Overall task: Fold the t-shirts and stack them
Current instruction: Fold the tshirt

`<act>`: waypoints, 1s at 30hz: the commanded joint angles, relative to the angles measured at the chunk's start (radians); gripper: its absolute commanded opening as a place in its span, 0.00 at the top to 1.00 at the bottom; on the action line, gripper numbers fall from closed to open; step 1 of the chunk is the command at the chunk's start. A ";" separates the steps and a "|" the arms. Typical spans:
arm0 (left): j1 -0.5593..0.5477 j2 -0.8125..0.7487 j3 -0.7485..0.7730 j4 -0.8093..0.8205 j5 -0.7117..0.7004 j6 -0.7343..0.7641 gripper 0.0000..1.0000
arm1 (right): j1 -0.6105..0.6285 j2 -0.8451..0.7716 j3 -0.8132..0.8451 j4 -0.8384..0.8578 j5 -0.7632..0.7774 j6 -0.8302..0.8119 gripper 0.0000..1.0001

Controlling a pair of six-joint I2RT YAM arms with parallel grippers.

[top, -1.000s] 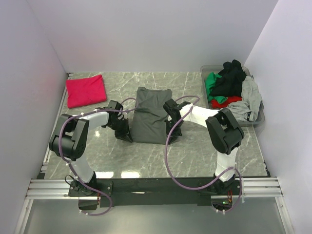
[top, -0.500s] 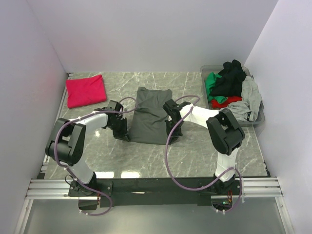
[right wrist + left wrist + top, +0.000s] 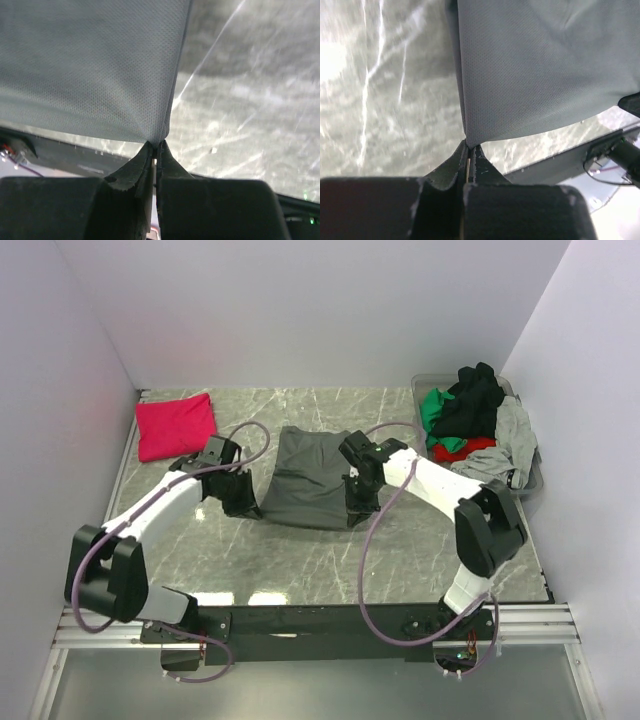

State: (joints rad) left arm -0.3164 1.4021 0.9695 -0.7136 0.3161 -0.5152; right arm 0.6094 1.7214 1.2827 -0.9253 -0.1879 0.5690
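The dark charcoal-grey t-shirt (image 3: 310, 478) lies mid-table on the marble table (image 3: 300, 565) as a narrow, smooth panel of fine-knit cloth, its near edge raised off the stone and stretched taut between the arms. The left gripper (image 3: 470, 146) is clenched on the near left corner and the right gripper (image 3: 158, 144) on the near right corner. The magenta-red t-shirt (image 3: 177, 425) rests folded in a tidy rectangle at the far left, well apart, and more shirts are heaped in the clear tub (image 3: 530, 483) at far right.

Grey marble table (image 3: 300, 560) (glossy, glare-streaked) between plain white walls (image 3: 300, 310).
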 commanded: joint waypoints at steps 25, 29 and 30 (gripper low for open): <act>-0.009 -0.279 0.158 -0.356 0.012 -0.129 1.00 | 0.217 -0.303 0.047 -0.319 0.139 0.223 1.00; -0.009 -0.203 0.192 -0.290 0.029 -0.124 1.00 | 0.173 -0.249 0.105 -0.326 0.186 0.195 1.00; -0.009 -0.175 0.204 -0.279 0.025 -0.123 1.00 | 0.149 -0.240 0.115 -0.320 0.186 0.186 1.00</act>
State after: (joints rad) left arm -0.3317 1.1931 1.1198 -1.0508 0.3828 -0.6647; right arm 0.8062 1.4586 1.3445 -1.1759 -0.0887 0.7860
